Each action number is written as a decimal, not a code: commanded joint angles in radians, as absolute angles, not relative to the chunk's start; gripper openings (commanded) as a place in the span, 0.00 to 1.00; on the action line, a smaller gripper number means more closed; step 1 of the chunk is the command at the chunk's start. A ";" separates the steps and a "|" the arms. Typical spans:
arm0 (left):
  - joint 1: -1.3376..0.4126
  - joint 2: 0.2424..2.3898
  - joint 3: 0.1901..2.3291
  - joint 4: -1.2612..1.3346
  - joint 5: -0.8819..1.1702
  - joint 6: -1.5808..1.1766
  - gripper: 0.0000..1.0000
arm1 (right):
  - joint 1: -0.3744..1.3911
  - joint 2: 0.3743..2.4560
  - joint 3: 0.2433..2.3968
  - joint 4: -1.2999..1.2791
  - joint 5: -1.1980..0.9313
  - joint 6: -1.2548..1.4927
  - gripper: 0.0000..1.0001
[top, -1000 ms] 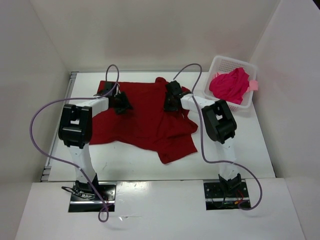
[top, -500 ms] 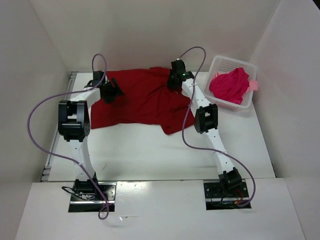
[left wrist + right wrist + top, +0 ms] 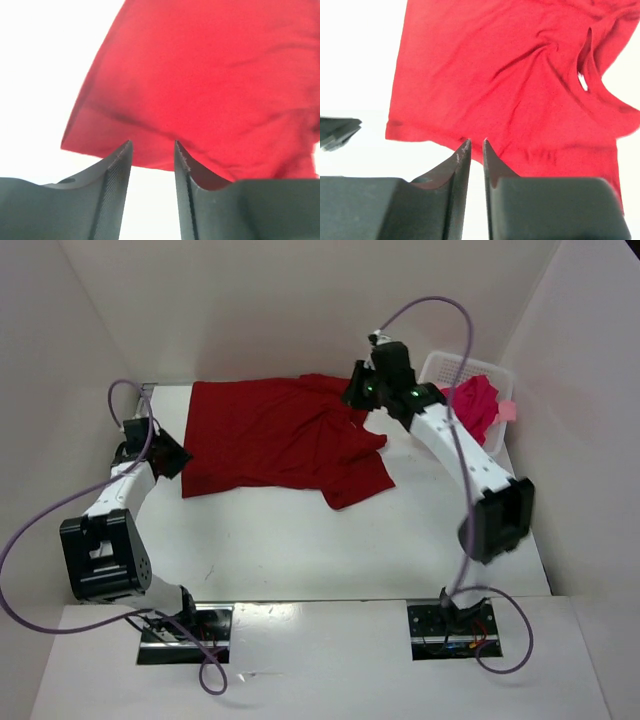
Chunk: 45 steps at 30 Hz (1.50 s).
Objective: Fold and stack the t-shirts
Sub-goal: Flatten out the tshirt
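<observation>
- Lying spread across the far half of the surface (image 3: 300, 550), the dark red t-shirt (image 3: 270, 440) sits closer to the far-left corner than to the right edge.
- Its straight hem faces the left edge of the surface, and its neck end points right, toward the white basket (image 3: 440, 362).
- The cloth is mostly flat on the hem side. It bunches into folds and creases around the neck, where the right wrist view (image 3: 510, 85) shows a small white label inside the opening.
- One sleeve juts toward the near edge on the right side of the shirt, and the other lies rumpled along the far edge.
- The bright crimson-pink t-shirt (image 3: 478, 405) is heaped in the basket at the far-right corner, and a bit of the light salmon pink t-shirt (image 3: 508, 410) peeks over its right rim.
- The left hand (image 3: 168, 452) sits low, just off the hem near the left edge of the surface, with the arm bent back to its base.
- Its wrist view shows the hand (image 3: 152, 145) spread with nothing between the fingers and the red cloth (image 3: 215, 75) lying beyond them.
- The right hand (image 3: 358, 395) is raised over the neck end of the shirt on a long, stretched arm, clear of the cloth.
- Its fingers (image 3: 476, 142) stand only slightly parted and pinch nothing.
</observation>
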<state>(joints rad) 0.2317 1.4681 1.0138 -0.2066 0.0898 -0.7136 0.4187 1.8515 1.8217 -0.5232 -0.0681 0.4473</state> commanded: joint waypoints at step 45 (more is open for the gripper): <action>0.267 1.464 1.003 -0.325 -0.054 -0.680 0.00 | 0.417 1.154 0.899 -0.419 -0.057 0.508 0.41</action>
<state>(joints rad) 0.2642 1.5482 1.0290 -0.3004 -0.0856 -0.7036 0.4099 1.1706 0.9054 -0.4545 -0.0990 0.4953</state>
